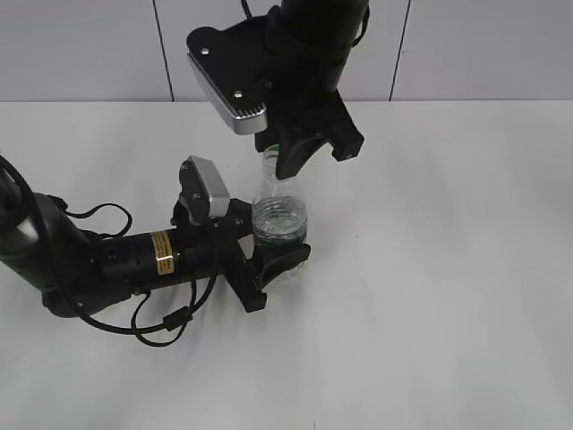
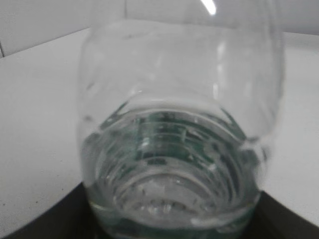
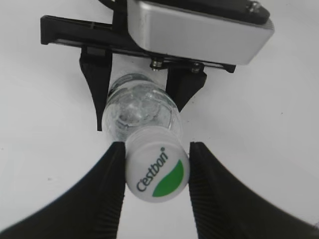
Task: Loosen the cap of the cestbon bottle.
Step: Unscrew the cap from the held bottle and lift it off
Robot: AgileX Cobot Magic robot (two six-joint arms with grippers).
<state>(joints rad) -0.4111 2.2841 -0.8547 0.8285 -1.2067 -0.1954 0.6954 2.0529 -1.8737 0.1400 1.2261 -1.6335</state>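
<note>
Now: cap | squeezed between right fingers | bottle upright

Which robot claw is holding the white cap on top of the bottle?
The right gripper, reaching down from above: its fingers sit on either side of the white cap. The left gripper comes in sideways and clamps the cestbon bottle low on its body instead.

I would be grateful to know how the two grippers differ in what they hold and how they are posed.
The left gripper lies low along the table, clamping the cestbon bottle at its body; the right gripper comes from above, fingers flanking the white cap. Both are black and meet the same bottle.
</note>
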